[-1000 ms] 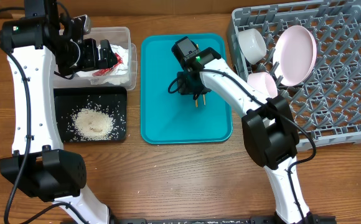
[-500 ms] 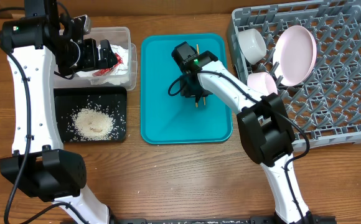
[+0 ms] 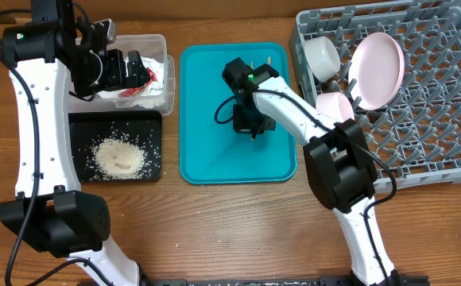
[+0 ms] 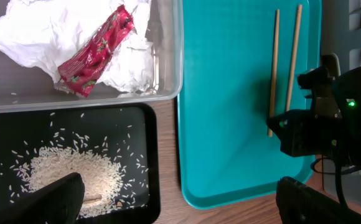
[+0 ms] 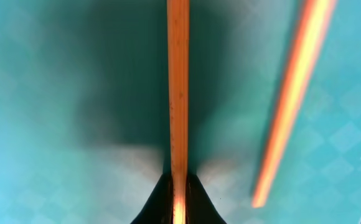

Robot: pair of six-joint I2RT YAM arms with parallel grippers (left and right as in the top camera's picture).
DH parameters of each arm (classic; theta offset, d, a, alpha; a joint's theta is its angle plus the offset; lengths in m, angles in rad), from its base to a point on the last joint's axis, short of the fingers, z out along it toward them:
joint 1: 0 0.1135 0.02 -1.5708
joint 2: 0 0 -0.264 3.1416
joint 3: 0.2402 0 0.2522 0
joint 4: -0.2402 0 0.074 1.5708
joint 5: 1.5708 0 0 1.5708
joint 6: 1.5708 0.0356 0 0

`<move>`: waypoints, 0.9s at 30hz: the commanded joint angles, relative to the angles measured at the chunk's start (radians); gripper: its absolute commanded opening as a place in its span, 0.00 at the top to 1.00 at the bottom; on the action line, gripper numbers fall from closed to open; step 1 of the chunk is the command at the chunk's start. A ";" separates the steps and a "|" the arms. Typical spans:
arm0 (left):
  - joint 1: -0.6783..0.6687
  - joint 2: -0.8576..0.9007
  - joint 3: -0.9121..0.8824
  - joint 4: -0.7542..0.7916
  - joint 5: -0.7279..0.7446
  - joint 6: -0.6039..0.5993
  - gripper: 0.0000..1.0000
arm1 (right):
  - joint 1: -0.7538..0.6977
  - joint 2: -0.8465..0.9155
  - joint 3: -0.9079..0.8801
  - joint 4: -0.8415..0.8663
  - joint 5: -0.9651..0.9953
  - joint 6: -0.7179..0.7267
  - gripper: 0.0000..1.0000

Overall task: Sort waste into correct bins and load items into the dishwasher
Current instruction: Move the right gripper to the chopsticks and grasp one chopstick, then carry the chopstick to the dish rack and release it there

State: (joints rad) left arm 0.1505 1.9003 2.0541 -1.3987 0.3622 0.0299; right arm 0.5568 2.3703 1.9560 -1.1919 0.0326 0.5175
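Two thin wooden chopsticks [image 4: 274,68] lie side by side on the teal tray [image 3: 207,151]. My right gripper [image 3: 251,121] is down on the tray and shut on one chopstick [image 5: 178,93]. The other chopstick [image 5: 292,106] lies free just to the right. My left gripper [image 4: 180,208] is open and empty, held above the clear tub [image 3: 160,44]. The tub holds the white napkin [image 4: 37,37] and the red wrapper [image 4: 96,53]. The rice [image 3: 119,155] is piled in the black tray [image 3: 78,123]. The grey rack [image 3: 429,103] holds a plate [image 3: 377,70] and two bowls [image 3: 322,56].
The teal tray sits between the bins on the left and the rack on the right. Bare wooden table [image 3: 238,230] runs along the front. The right arm's cable [image 3: 224,111] loops over the tray.
My right arm has shifted slightly over the tray, so the far ends of both chopsticks now show. The left arm has not moved.
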 commanded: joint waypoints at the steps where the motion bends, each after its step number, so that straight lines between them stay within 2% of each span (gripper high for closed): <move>1: -0.005 -0.002 0.020 0.002 -0.007 0.019 0.00 | -0.003 0.006 0.039 -0.032 -0.025 0.002 0.96; 6: -0.005 -0.002 0.020 0.002 -0.007 0.019 0.00 | -0.008 -0.030 0.190 -0.135 -0.023 -0.091 0.96; 11: -0.005 -0.002 0.020 0.002 -0.007 0.019 0.00 | -0.015 -0.093 0.490 -0.340 -0.016 -0.227 0.96; 17: -0.005 -0.002 0.020 0.002 -0.007 0.019 0.00 | -0.104 -0.205 0.759 -0.492 0.145 -0.231 0.96; 22: -0.005 -0.002 0.020 0.002 -0.007 0.019 0.00 | -0.239 -0.323 0.807 -0.502 0.240 -0.326 0.96; 27: -0.005 -0.002 0.020 0.002 -0.007 0.019 0.00 | -0.377 -0.446 0.806 -0.502 0.233 -0.383 0.96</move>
State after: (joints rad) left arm 0.1505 1.9003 2.0541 -1.3987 0.3622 0.0296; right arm 0.2218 1.9926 2.7438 -1.6917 0.2352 0.2008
